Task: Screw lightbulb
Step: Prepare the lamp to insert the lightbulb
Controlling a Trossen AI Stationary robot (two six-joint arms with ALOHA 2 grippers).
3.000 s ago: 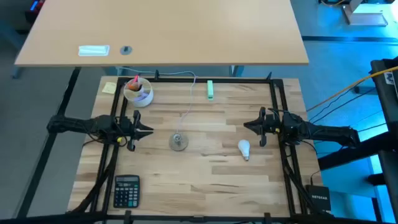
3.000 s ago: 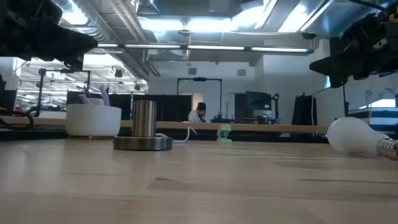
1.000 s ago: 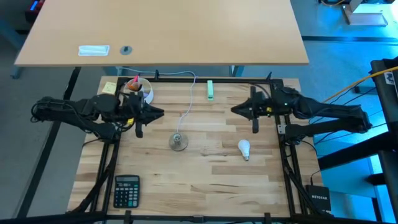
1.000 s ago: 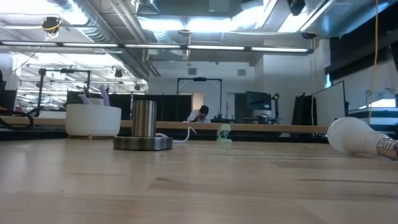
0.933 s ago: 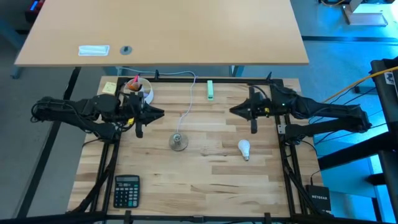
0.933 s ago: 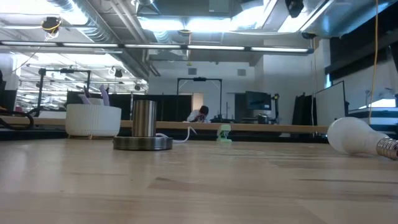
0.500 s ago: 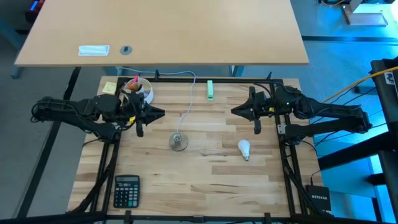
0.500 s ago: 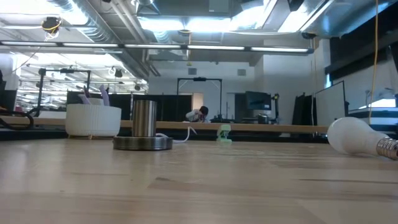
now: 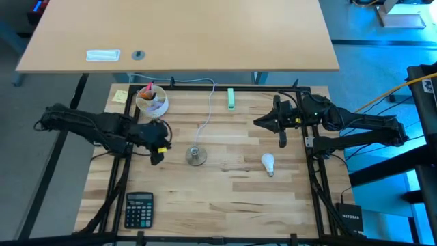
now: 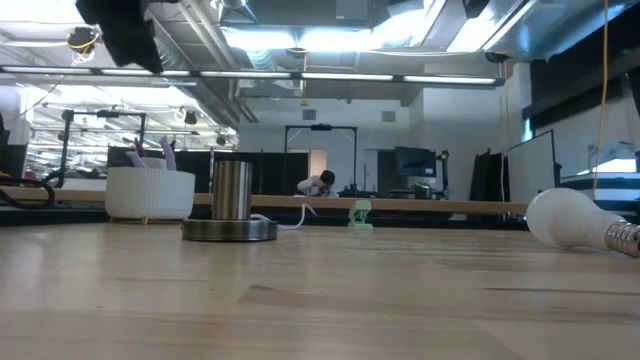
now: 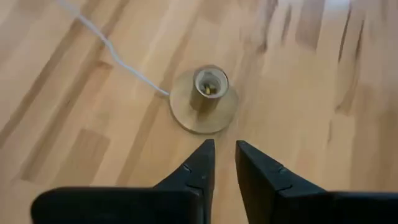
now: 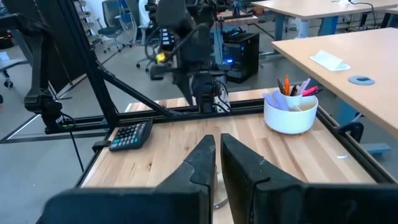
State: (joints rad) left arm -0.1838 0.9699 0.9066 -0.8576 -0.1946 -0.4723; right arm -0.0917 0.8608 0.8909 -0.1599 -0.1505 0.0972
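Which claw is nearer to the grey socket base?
The left claw, well above the table to the left of the socket base; the right claw hangs farther off, beyond the lightbulb.
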